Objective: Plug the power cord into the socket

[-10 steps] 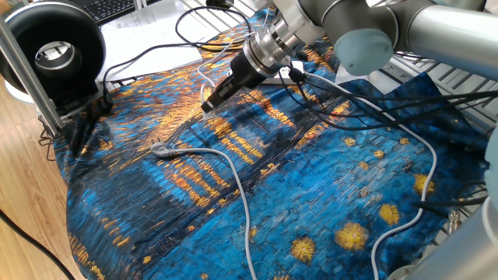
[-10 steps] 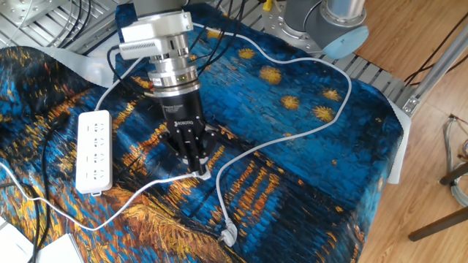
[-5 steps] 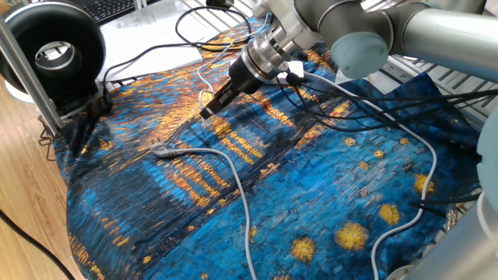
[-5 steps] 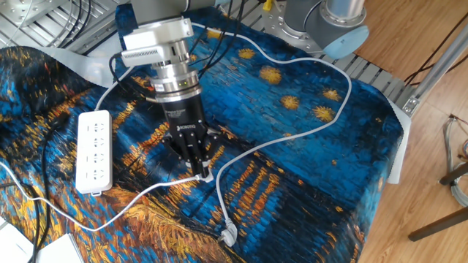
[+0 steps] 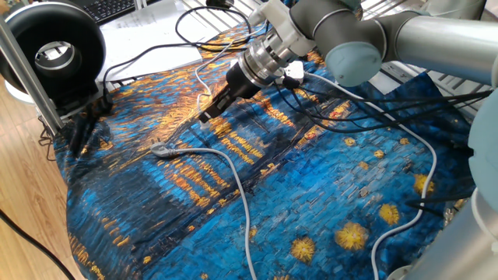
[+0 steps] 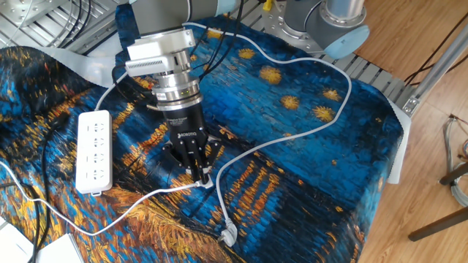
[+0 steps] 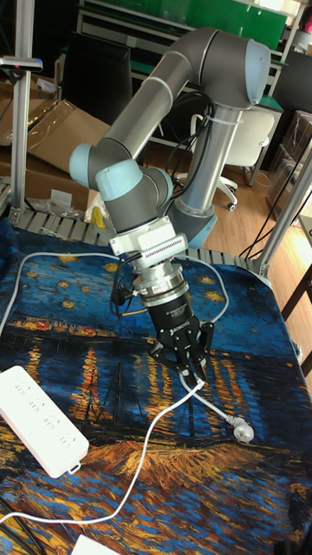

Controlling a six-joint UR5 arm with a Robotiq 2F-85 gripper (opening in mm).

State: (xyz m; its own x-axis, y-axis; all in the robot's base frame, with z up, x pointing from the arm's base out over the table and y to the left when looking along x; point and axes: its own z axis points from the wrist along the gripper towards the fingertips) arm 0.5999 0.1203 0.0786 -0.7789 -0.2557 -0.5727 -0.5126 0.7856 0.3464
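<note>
The power cord [image 6: 110,216] is a thin white cable running across the painted cloth up to my gripper [image 6: 200,177]. Its small pale plug [image 6: 208,182] shows at the fingertips, just above the cloth, and the gripper is shut on it. The tall fixed view shows the same hold, with the cord [image 7: 147,444] trailing down-left from the gripper [image 7: 192,371]. The socket [image 6: 95,151], a long white power strip, lies flat on the cloth to the gripper's right, well apart from it; it also appears as the socket [image 7: 39,421]. In one fixed view the gripper [image 5: 205,117] points down at the cloth and the socket is hidden.
A thicker grey cable loops over the cloth and ends in a grey plug [image 6: 228,235] [image 5: 161,149] [image 7: 239,428] close to the gripper. Black cables [image 5: 366,109] cross the cloth near the arm. A black round device [image 5: 50,50] stands at the table's corner.
The gripper, still holding the plug, has shifted a little farther from the arm's base and lower toward the cloth; the thin cord follows. Socket and grey cable have not moved.
</note>
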